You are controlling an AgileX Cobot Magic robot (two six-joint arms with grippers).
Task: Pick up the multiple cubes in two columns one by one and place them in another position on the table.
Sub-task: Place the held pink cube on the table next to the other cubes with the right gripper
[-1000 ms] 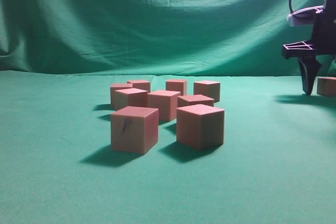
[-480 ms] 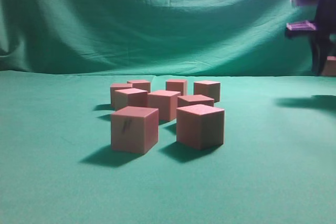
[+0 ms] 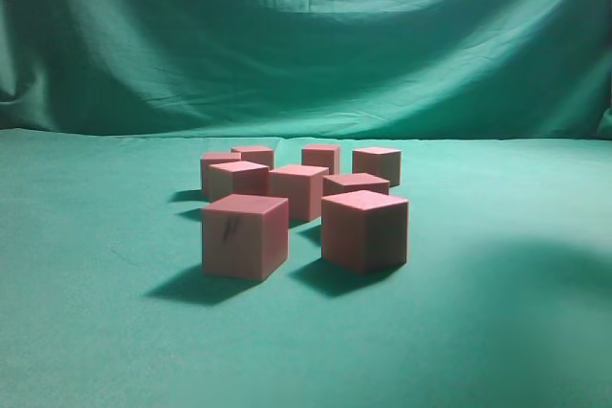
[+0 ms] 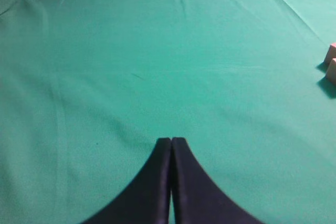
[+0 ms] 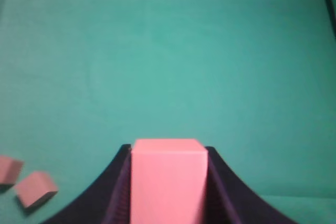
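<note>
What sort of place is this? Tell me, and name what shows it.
Probably a staged robot test bench, not a home or workshop: a table covered in teal-green cloth, a draped green backdrop, and identical cubes as the only props, one clamped in the right gripper.

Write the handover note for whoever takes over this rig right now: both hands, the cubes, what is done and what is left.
Left hand: shut, empty, hanging over bare table.
Right hand: shut on a cube, lifted clear of the cloth; out of the exterior view.
Cubes: nine sit clustered mid-table in the exterior view, the near-left one bearing a dark scribble, the near-right one beside it. Two of them show at the right wrist view's lower left.
Done: one cube picked.
Left: set it down, then move the others one by one.
</note>
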